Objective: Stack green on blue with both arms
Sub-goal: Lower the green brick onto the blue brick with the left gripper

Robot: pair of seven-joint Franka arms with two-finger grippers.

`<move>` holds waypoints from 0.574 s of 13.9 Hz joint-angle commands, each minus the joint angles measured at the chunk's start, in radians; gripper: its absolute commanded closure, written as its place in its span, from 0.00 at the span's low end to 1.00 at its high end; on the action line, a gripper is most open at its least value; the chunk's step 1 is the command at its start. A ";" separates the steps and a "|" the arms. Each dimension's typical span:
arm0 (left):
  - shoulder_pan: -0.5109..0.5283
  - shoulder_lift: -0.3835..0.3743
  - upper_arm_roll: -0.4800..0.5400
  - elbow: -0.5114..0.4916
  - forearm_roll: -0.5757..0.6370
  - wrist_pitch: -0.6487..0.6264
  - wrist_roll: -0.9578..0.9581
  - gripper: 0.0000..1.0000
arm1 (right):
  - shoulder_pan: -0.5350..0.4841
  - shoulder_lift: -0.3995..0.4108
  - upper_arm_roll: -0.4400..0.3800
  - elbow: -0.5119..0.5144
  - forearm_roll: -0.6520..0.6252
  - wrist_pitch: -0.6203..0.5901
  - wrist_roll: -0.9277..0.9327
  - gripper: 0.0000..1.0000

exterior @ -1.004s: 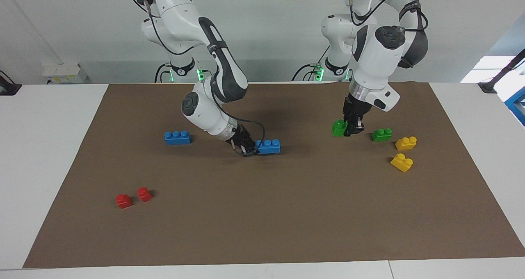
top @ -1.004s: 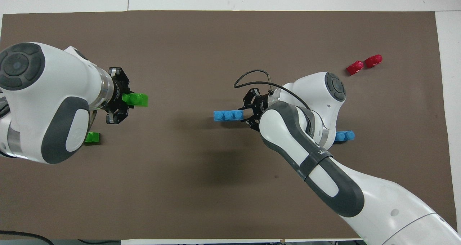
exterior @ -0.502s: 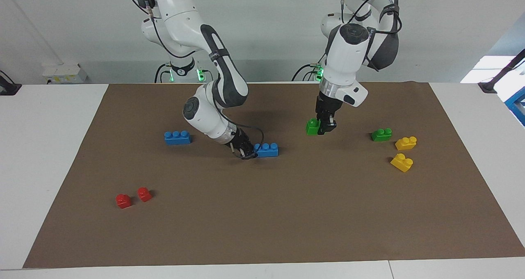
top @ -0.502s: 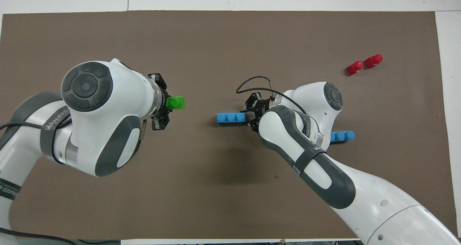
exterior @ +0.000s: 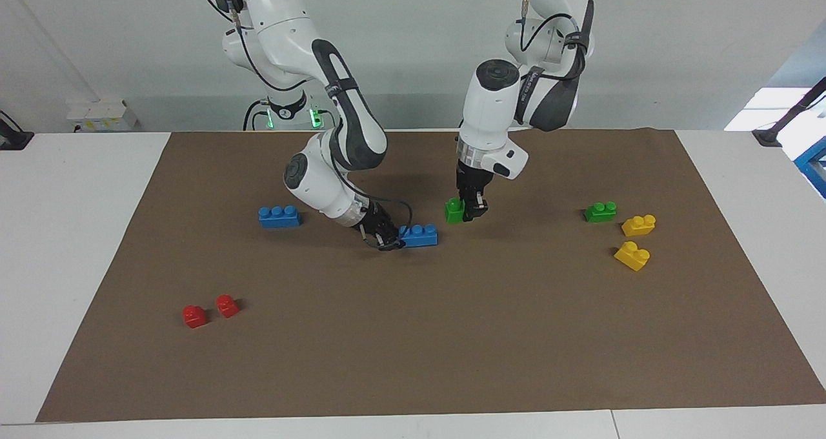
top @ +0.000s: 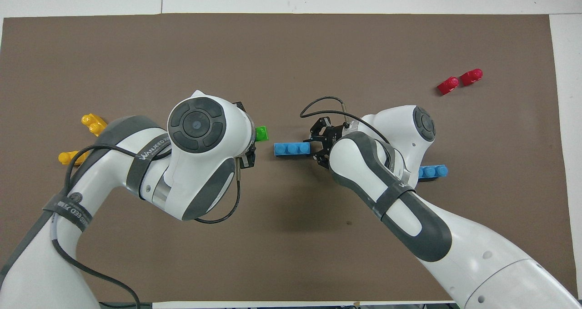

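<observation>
My right gripper (exterior: 387,237) is shut on one end of a long blue brick (exterior: 420,235) (top: 292,149), held low at the brown mat (exterior: 413,336) near its middle. My left gripper (exterior: 472,208) is shut on a small green brick (exterior: 455,210) (top: 262,133), hanging well above the mat beside the free end of that blue brick, a short gap apart. In the overhead view the left wrist covers most of its gripper. A second green brick (exterior: 600,212) lies toward the left arm's end. A second blue brick (exterior: 279,216) (top: 433,171) lies toward the right arm's end.
Two yellow bricks (exterior: 639,224) (exterior: 632,255) sit next to the second green brick, toward the left arm's end. Two small red bricks (exterior: 194,316) (exterior: 226,305) lie farther from the robots, toward the right arm's end.
My left gripper has carried the green brick across the mat toward the blue brick, closing most of the gap. The right gripper with the blue brick has shifted only slightly.
</observation>
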 commanded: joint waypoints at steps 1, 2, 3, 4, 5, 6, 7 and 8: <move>-0.052 0.050 0.016 0.050 0.030 -0.005 -0.078 1.00 | 0.000 0.014 0.008 -0.025 0.029 0.052 -0.045 1.00; -0.067 0.069 0.016 0.062 0.053 -0.019 -0.118 1.00 | 0.000 0.014 0.008 -0.028 0.027 0.063 -0.045 1.00; -0.078 0.099 0.016 0.092 0.087 -0.030 -0.139 1.00 | 0.001 0.014 0.008 -0.030 0.027 0.065 -0.045 1.00; -0.084 0.121 0.015 0.111 0.101 -0.035 -0.155 1.00 | 0.001 0.014 0.008 -0.031 0.029 0.069 -0.045 1.00; -0.112 0.147 0.018 0.119 0.107 -0.038 -0.164 1.00 | 0.001 0.015 0.008 -0.031 0.027 0.071 -0.045 1.00; -0.121 0.156 0.018 0.126 0.107 -0.036 -0.172 1.00 | 0.001 0.015 0.008 -0.031 0.027 0.071 -0.045 1.00; -0.121 0.161 0.018 0.126 0.111 -0.036 -0.182 1.00 | 0.001 0.015 0.008 -0.031 0.027 0.071 -0.046 1.00; -0.123 0.168 0.016 0.128 0.119 -0.036 -0.184 1.00 | 0.001 0.015 0.008 -0.031 0.027 0.072 -0.046 1.00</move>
